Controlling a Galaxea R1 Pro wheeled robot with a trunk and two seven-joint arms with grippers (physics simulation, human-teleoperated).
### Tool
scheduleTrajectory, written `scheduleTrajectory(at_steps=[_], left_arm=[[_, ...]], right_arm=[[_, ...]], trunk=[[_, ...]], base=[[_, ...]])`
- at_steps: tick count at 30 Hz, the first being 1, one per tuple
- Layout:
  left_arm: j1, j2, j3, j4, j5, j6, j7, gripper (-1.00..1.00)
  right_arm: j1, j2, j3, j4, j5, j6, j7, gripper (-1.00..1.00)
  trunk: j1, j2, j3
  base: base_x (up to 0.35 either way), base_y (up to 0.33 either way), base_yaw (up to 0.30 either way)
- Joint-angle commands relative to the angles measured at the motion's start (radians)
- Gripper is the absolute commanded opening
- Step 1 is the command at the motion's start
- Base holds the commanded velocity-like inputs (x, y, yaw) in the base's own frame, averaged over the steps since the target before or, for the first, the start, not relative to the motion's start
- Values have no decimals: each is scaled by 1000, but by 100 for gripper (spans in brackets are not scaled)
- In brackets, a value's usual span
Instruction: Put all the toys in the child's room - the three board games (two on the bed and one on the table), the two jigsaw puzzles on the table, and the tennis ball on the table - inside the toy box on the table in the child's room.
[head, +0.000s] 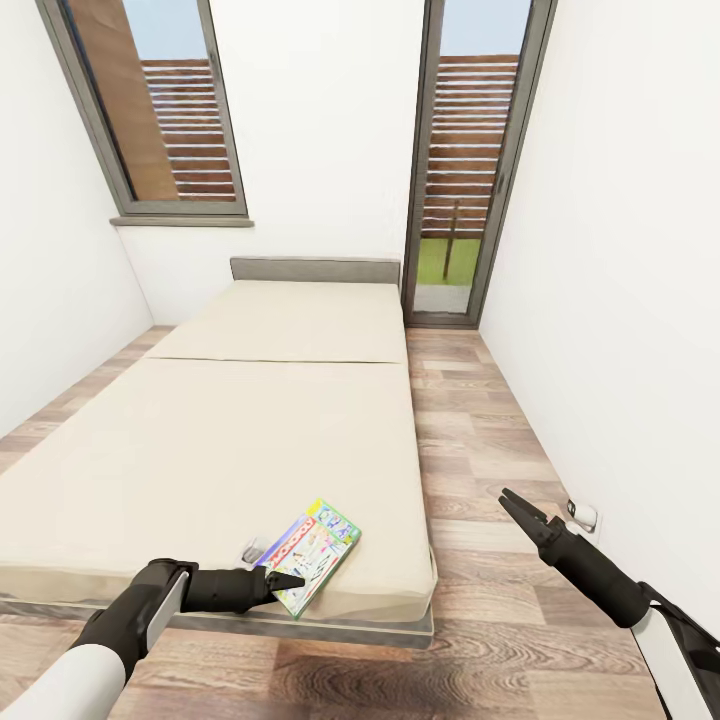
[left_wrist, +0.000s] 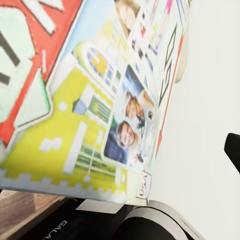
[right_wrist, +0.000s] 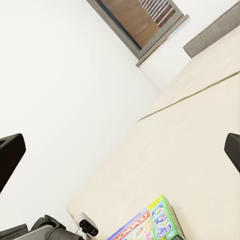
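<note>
Your left gripper (head: 285, 580) touched the game (head: 312, 555) at the bed's (head: 250, 440) near edge, but I could not tell its jaw state. Your right gripper (head: 515, 505) hung open above the floor (head: 470, 430), well apart.

- Head view: high at the foot of the bed (head: 250, 420), facing down its length toward the far windows.
- Left wrist view: pressed close against the board game (left_wrist: 95, 95) lid.
- Right wrist view: off the bed's right side, looking left across the mattress — sharing that board game (right_wrist: 147, 227).
</note>
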Motion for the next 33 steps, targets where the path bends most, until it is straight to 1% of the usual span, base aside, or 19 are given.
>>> scheduleTrajectory(at_steps=[1,19,20,33], left_arm=[[0,0,-1,0,5,7,0,100],[0,1,-1,0,5,7,0,100],[0,1,-1,0,5,7,0,-100],[0,4,4,0,8,9,-8,-100]], right_arm=[[0,0,0,0,-7,9,1,100],[0,0,0,0,-7,9,1,100],[0,0,0,0,-7,9,1,100],[0,0,1,0,-7,9,1,100]], trunk=[[0,0,-1],[0,0,-1],[0,0,-1],[0,0,-1]], base=[[0,-1,0],[0,0,0],[0,0,0],[0,0,0]])
